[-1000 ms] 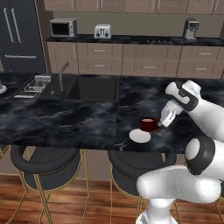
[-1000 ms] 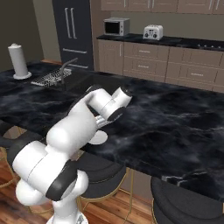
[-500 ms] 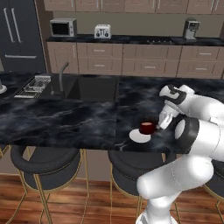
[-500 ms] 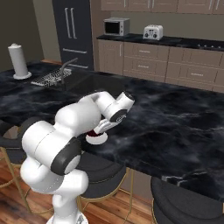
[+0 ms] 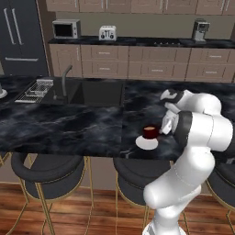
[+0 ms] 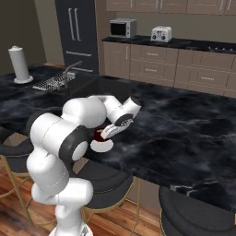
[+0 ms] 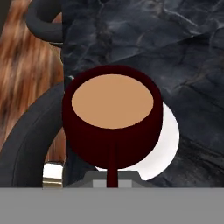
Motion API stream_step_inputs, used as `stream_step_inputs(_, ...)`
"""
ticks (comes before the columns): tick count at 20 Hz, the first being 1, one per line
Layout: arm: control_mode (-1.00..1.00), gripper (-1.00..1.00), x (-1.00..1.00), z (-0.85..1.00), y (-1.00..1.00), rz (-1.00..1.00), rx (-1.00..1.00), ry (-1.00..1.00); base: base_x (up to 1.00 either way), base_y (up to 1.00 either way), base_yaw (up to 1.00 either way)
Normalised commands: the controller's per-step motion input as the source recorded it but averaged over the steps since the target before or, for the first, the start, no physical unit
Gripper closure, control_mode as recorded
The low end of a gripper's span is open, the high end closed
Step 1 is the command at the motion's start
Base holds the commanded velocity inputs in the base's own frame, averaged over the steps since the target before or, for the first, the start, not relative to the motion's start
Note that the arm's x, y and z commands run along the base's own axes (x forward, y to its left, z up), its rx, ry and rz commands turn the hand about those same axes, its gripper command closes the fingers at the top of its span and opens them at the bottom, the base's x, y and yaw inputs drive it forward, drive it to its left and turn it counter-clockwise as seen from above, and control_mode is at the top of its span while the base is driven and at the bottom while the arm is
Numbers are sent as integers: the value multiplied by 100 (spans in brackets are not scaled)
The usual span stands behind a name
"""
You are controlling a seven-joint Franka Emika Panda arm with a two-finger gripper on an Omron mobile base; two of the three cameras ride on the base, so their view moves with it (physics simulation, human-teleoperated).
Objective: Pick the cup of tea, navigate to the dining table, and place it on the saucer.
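Lowered since a second ago: cup of tea (image 5: 150, 132) now down over the saucer (image 5: 147, 143), where earlier it hung a little above and to the right of it. Arm folded further in over the near edge of the dining table (image 5: 69, 128), elbow swung toward the camera.

Gripper (image 5: 164, 127) sits close against the cup's right side in the left base view; fingertips hidden behind the wrist, but jaws pinched fully in, seemingly on the little side handle (image 7: 112, 168), which runs straight down toward the hand in the hand view. Holding the cup by that handle, as far as can be judged.

Cup over the saucer (image 7: 168, 144), not quite centred: white crescent shows mostly on one side in the hand view. Touching or a hair above — cannot tell. In the right base view, cup (image 6: 98, 135) and saucer (image 6: 102, 145) peek out just below the forearm, near the table's front edge, above a black stool (image 5: 43, 166).

Handling judgement: small rigid cup, light, probably ceramic-like and brittle; smooth wall likely slippery, so handle is the sensible hold. Liquid (image 7: 113, 101) level high, close to the rim — any tilt risks a spill. Thin handle grip gives poor resistance to swinging; keep upright, set down gently. Saucer light too, may skid on the polished marble if nudged sideways.
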Motion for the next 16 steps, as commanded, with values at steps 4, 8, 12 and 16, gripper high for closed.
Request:
stream_step_inputs(4,-100,100,28,-34,0,0,-1,0,0,0,0)
stream_step_inputs(8,-100,100,12,-37,0,0,0,0,0,0,0)
stream_step_inputs(12,-100,100,20,-39,0,0,-1,0,0,0,0)
stream_step_inputs(16,-100,100,23,-26,0,0,0,0,0,0,0)
